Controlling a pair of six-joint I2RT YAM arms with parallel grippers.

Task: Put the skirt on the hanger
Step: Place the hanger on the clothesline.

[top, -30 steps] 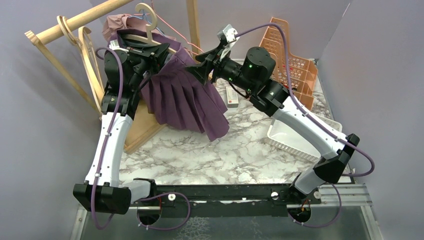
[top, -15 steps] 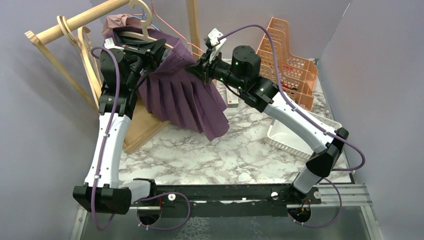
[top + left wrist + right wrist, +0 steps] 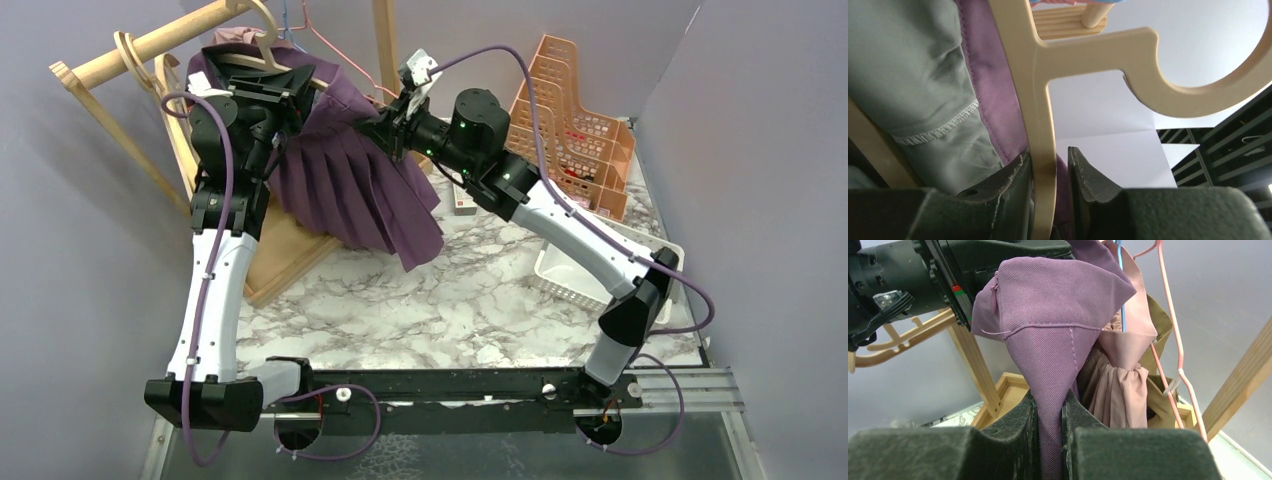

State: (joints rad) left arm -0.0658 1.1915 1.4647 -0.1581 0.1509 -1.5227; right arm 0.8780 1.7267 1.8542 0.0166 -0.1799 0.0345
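The purple pleated skirt [image 3: 350, 190] hangs from the pale wooden hanger [image 3: 262, 45], close up to the rack's rail. In the left wrist view the hanger's shoulder bar stands between the jaws of my left gripper [image 3: 1050, 165]. It rests against the left finger, a narrow gap separates it from the right finger, and purple cloth shows behind. My right gripper [image 3: 1049, 410] is shut on a pinched corner of the skirt's waistband [image 3: 1048, 315]. From above, the left gripper [image 3: 290, 88] sits beside the hanger's neck and the right gripper [image 3: 385, 125] at the skirt's right top corner.
A wooden rail [image 3: 150, 45] carries spare wooden hangers [image 3: 175, 120], a pink wire hanger [image 3: 340, 50] and a pink garment [image 3: 1120, 365]. The rack's wooden base [image 3: 290, 250] lies under the skirt. An orange rack [image 3: 570, 110] and a white basket [image 3: 590, 270] stand at the right.
Both arms have carried hanger and skirt up and left toward the rail. The right gripper closed on the skirt's corner. The left jaws have eased apart round the hanger.
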